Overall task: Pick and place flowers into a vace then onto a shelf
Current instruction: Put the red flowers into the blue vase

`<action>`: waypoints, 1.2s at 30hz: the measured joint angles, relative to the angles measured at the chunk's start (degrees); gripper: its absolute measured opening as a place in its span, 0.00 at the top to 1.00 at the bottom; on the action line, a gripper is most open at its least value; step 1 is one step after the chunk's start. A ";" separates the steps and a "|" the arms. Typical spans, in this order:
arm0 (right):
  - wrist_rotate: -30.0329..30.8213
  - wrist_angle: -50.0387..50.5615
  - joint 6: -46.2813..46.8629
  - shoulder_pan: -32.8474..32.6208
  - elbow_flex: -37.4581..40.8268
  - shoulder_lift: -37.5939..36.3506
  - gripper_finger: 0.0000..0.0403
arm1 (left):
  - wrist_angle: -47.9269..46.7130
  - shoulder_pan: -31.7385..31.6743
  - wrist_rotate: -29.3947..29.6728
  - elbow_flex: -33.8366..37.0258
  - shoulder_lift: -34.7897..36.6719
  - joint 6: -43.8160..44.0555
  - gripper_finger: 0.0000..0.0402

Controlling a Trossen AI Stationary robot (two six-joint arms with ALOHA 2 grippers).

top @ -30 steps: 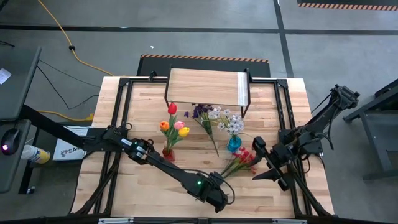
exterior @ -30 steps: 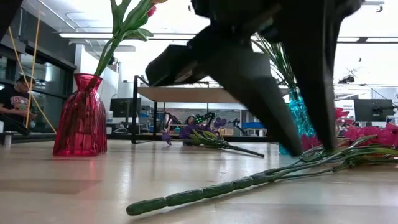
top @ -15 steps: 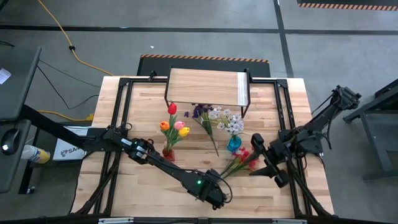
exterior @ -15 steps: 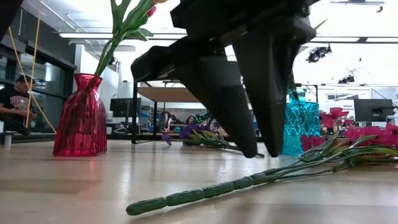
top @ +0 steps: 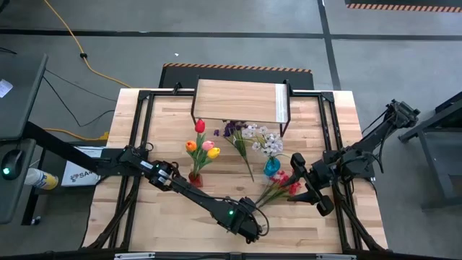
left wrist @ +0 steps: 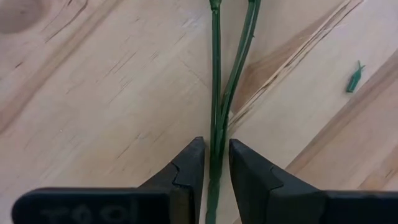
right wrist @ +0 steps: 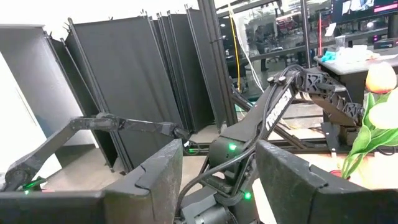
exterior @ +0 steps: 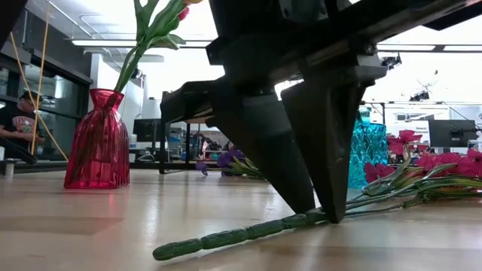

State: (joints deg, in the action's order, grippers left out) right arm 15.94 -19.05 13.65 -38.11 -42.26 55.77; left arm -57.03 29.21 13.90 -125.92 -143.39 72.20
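A red blossom spray [top: 280,186] lies on the table, its green stem [exterior: 248,232] running toward the near edge. My left gripper [top: 250,222] stands over that stem's lower part, part open around it [left wrist: 216,163]. My right gripper [top: 302,191] hovers open just right of the red blooms [exterior: 440,162]; its wrist view [right wrist: 219,168] looks across at the left arm. A red vase [top: 195,175] holds several tulips [top: 204,146]. A blue vase [top: 272,168] holds white blossoms [top: 266,140]. A purple spray [top: 235,136] lies flat in front of the shelf [top: 240,101]. My left gripper has the red spray's green stem [left wrist: 216,140] near its lower end between the two fingertips [exterior: 331,214]. The fingers come from above, pointing down, and lie across the stem. The stem lies flat on the table along its whole length.
The shelf stands at the table's far middle on black legs [exterior: 163,135]. Black frame rails [top: 137,130] run along both table sides. A small green scrap [left wrist: 353,78] lies on the wood near the stem. A person [exterior: 16,120] sits in the room beyond the table.
My left gripper has come down onto the red spray's stem, so that its fingertips now reach the table on either side of it. The spray has stayed where it was.
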 joint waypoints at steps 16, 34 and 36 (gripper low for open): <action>-0.02 0.97 -0.01 0.00 0.00 0.00 0.52 | 5.93 0.00 -2.11 1.91 0.08 -1.39 0.92; -0.02 0.09 -0.02 -0.02 0.02 0.00 0.52 | 4.72 6.65 6.11 -7.94 -0.58 1.22 0.95; -0.01 -0.93 -0.14 0.00 0.02 0.00 0.52 | 2.20 7.56 9.54 -9.03 -0.39 2.61 0.95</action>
State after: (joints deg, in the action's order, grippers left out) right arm 15.94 -19.97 13.50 -38.11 -42.24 55.77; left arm -54.83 36.77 23.44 -134.96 -143.78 74.82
